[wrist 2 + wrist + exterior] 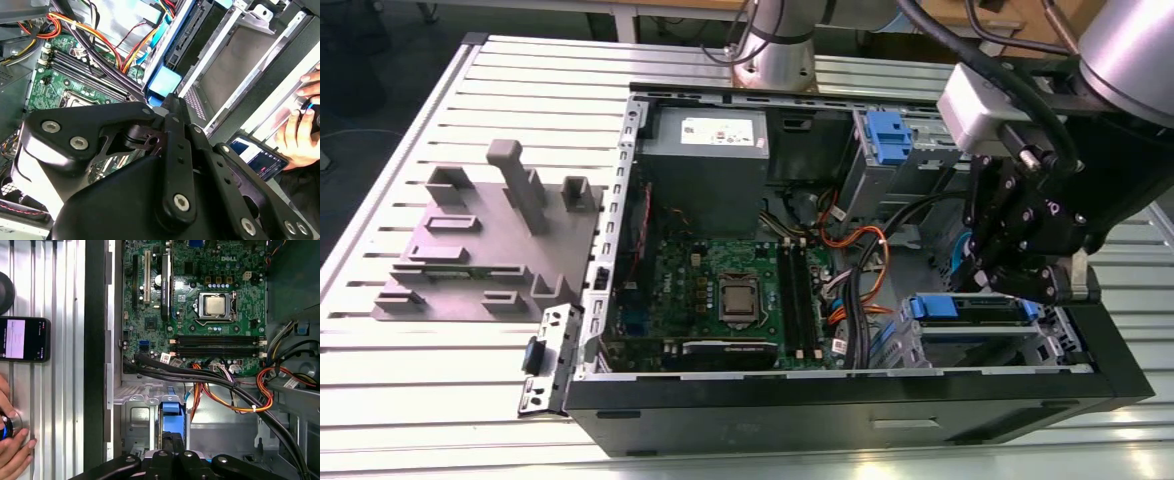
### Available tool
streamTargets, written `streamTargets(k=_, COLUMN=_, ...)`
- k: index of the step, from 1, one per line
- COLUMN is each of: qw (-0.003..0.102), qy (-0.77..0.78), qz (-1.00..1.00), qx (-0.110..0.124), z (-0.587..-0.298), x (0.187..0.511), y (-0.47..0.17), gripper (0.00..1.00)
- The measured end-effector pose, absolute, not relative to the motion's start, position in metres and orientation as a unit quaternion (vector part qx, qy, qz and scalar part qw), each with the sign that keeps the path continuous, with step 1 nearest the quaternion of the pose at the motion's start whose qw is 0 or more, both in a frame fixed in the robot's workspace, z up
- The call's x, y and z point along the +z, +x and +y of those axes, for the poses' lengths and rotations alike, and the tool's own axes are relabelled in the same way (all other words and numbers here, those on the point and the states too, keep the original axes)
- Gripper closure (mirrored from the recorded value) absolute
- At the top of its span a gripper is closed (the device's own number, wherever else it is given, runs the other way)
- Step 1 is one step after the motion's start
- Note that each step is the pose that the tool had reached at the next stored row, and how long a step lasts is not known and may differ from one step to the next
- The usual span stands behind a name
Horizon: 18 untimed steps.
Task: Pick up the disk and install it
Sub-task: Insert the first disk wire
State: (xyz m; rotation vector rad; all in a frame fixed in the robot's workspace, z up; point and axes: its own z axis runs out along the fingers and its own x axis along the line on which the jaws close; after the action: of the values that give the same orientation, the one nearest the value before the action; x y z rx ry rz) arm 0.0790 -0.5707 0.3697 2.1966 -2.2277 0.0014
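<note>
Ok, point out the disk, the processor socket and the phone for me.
disk (970,307): exterior view, on its blue carrier's top edge in the drive bay.
processor socket (216,305): first wrist view, on the silver chip's middle.
phone (24,339): first wrist view, on its screen.

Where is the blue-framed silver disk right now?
The blue-framed silver disk sits in the drive cage at the open computer case's corner on the exterior view's right, directly under the black gripper.
</note>
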Motion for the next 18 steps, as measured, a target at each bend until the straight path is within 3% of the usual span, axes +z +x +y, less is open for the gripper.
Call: streamTargets(k=18, qw=0.007, qy=0.702, qz=-0.712, qx=0.0, z=-0.571, x=0.368, y=0.092, gripper=0.89)
